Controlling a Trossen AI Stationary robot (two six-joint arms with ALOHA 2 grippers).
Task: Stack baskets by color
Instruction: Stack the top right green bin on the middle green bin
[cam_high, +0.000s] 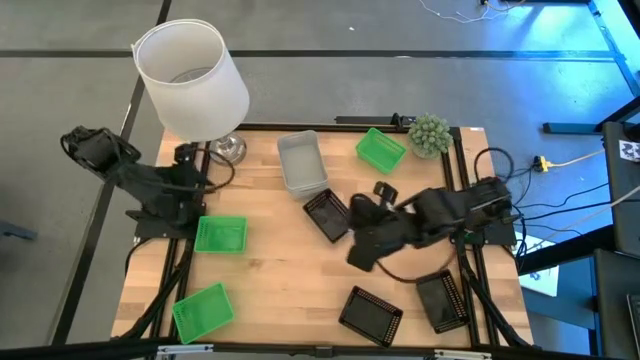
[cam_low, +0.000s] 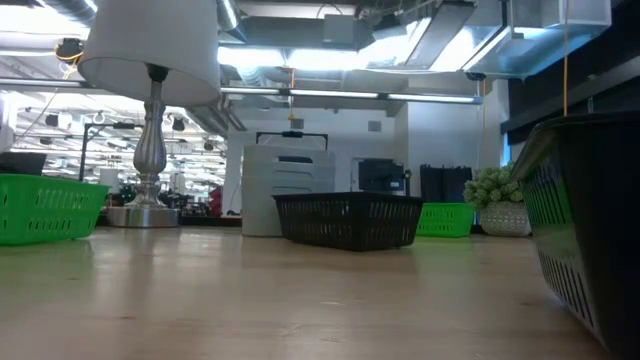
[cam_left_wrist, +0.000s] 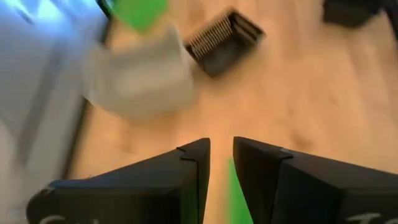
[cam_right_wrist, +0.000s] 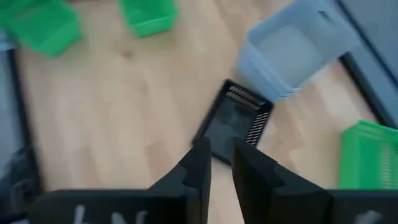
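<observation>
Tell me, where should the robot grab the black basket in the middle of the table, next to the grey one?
Probably by one of its long mesh walls, coming straight down from above. The black basket sits upright with its open top facing up, so one finger can slip inside and one outside a thin wall. The right gripper hovers high above it. Avoid the end touching the grey basket stack.

Bare counter (cam_high: 270, 285) lies open between the green baskets (cam_high: 221, 234) and the black basket (cam_high: 371, 315); the lampshade (cam_high: 192, 78) overhangs the far-left corner.
</observation>
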